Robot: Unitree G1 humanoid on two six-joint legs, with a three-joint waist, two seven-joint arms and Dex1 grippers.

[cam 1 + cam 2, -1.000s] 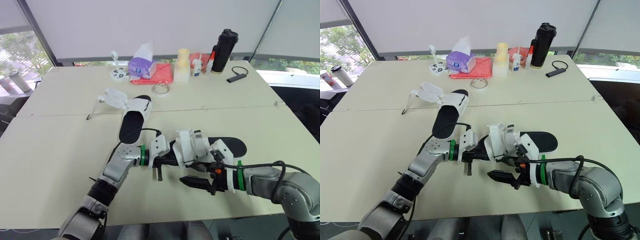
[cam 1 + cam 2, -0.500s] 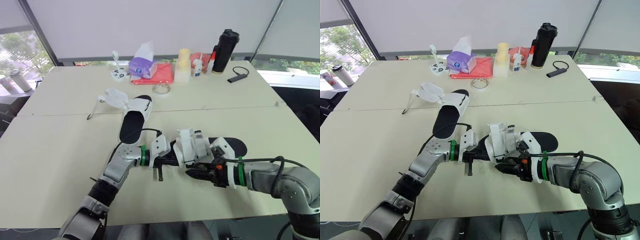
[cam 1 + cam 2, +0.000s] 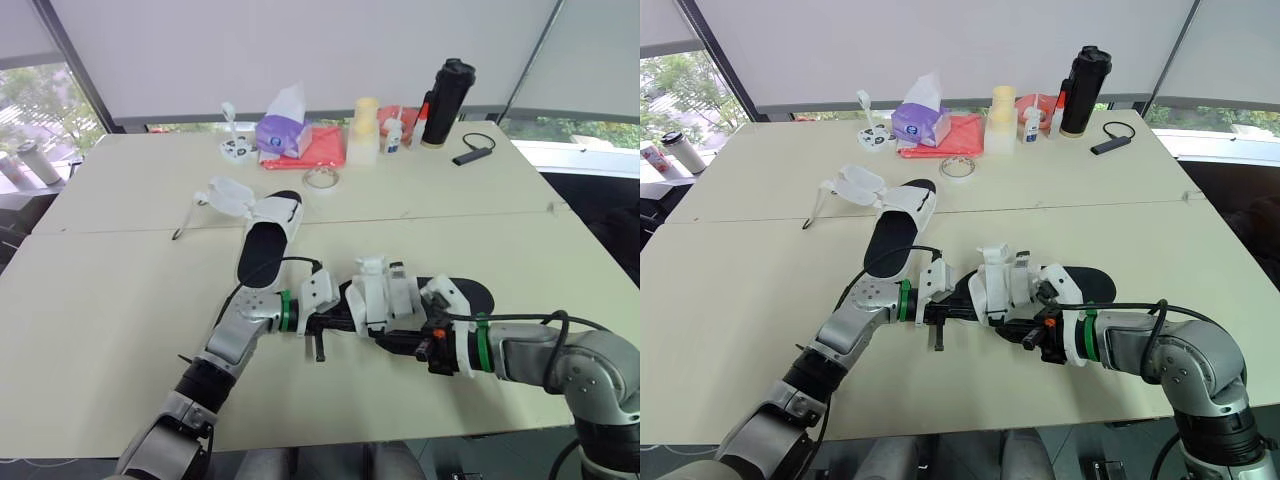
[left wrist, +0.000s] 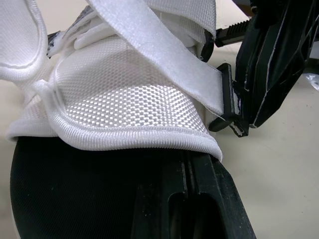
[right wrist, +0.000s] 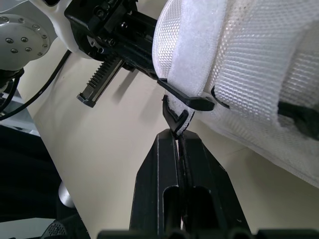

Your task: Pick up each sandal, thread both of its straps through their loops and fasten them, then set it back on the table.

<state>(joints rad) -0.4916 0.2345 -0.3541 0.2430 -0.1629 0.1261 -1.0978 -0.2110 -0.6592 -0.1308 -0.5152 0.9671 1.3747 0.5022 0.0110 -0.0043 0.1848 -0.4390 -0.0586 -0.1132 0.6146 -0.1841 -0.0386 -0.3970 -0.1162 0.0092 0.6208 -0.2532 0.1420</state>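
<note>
Near sandal (image 3: 452,291) sits low over the surface (image 3: 110,300), between both claws. Left claw (image 4: 185,172) is clenched at the sole edge; the grip point is hidden. Right claw (image 5: 178,137) is clamped on the black loop (image 5: 189,102); the white strap runs through it. Second sandal (image 3: 268,235) lies beyond, its straps loose.

Along the counter's (image 3: 100,290) far edge stand a purple tissue pack (image 3: 280,128), a red cloth (image 3: 318,147), a pale container (image 3: 364,130) and a black bottle (image 3: 447,100), with a tape roll (image 3: 322,179) slightly nearer and a black cable (image 3: 472,150) far right.
</note>
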